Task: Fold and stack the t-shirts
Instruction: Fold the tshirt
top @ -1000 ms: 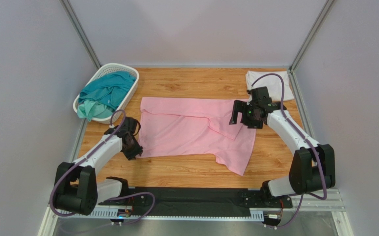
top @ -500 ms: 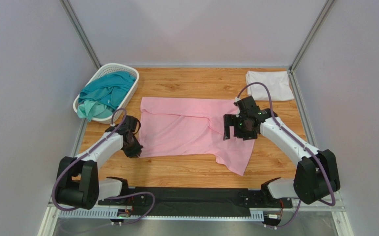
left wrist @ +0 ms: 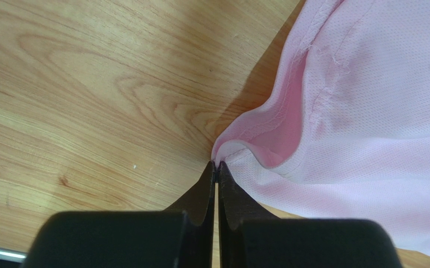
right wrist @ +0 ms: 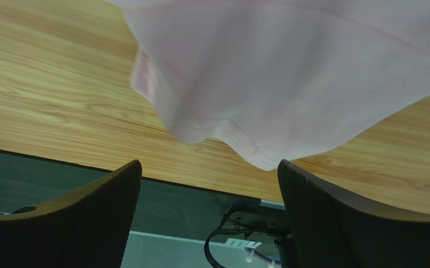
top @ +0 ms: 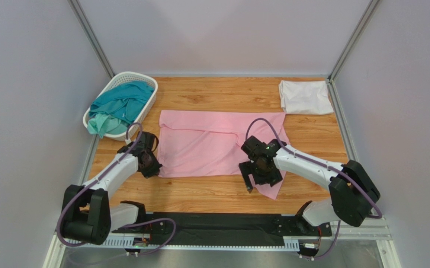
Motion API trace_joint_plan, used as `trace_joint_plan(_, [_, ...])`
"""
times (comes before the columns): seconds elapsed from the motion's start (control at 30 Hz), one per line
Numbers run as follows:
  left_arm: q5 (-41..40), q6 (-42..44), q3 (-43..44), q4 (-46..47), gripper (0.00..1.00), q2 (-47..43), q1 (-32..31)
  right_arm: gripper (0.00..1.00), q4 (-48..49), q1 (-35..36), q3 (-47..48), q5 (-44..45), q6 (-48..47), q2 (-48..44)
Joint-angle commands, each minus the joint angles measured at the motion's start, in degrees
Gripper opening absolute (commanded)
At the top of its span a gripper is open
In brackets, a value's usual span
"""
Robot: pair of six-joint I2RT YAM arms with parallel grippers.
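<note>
The pink t-shirt [top: 211, 145] was seen spread across the middle of the wooden table [top: 217, 92], partly folded over itself, with one corner trailing toward the near edge. The left gripper [left wrist: 216, 167] was set low at the shirt's near left corner, its jaws clenched together with the hem pinched at their tips and the cloth drawn up into a small ridge there. The right gripper [right wrist: 207, 167] was held above the trailing near right corner, its jaws spread wide and nothing grasped; the hem was seen lying on the table below the two fingers. A white t-shirt [top: 305, 97] was laid folded at the far right corner of the table. A teal t-shirt [top: 119, 103] was heaped in the basket [top: 144, 81] at the far left.
</note>
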Motion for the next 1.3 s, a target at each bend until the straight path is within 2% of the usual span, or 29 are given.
trace_joint_plan(0.0, [-1.3,0.8,0.2,-0.1,0.0,-1.7,0.3,0.92,-3.2,0.8,-3.0,3.3,4.2,0.9])
trace_joint_plan(0.17, [-1.7,0.4,0.3,-0.2,0.0,-1.7,0.3,0.86,0.9,0.8,-5.7,4.3,3.8,2.3])
trace_joint_plan(0.37, [-1.5,0.4,0.8,-0.5,0.0,-1.6,0.3,0.84,3.1,0.2,-4.1,5.1,-0.1,7.5])
trace_joint_plan(0.47, [-1.8,0.0,0.7,-1.0,0.0,-1.7,0.3,0.72,4.6,-0.4,-3.9,4.6,-1.1,8.1])
trace_joint_plan(0.5, [-1.8,-0.1,0.7,-1.0,0.0,-1.6,0.3,0.63,4.9,-0.6,-4.1,4.5,-1.1,8.2])
trace_joint_plan(0.57, [-1.8,-0.2,0.7,-1.0,0.0,-1.6,0.3,0.56,5.5,-1.1,-4.4,3.9,-1.5,8.3])
trace_joint_plan(0.7, [-1.5,-0.5,0.8,-1.5,0.0,-1.6,0.3,0.21,5.1,-1.6,-5.3,2.8,-1.4,7.7])
trace_joint_plan(0.77, [-1.5,-0.9,0.6,-2.5,0.0,-2.3,0.3,0.11,3.9,-1.6,-6.0,1.5,-0.6,6.1])
trace_joint_plan(0.8, [-1.5,-1.0,0.4,-2.9,0.0,-2.8,0.3,0.0,3.6,-1.6,-6.4,1.1,-0.1,5.3])
trace_joint_plan(0.83, [-1.6,-1.1,0.0,-3.3,0.0,-3.4,0.3,0.0,2.6,-1.5,-7.1,-1.7,0.0,3.4])
trace_joint_plan(1.0, [-1.5,-2.6,-1.1,-6.5,0.0,-8.7,0.3,0.0,-1.2,0.4,-7.1,-4.3,2.7,-2.3])
trace_joint_plan(1.13, [-0.4,-3.4,-1.4,-6.7,0.0,-12.1,0.3,0.0,-5.0,0.4,-5.9,-1.3,2.9,-5.8])
trace_joint_plan(1.27, [-0.4,-3.2,0.9,-6.7,0.0,-12.5,0.3,0.0,-6.1,-1.0,-0.6,2.9,1.6,-5.4])
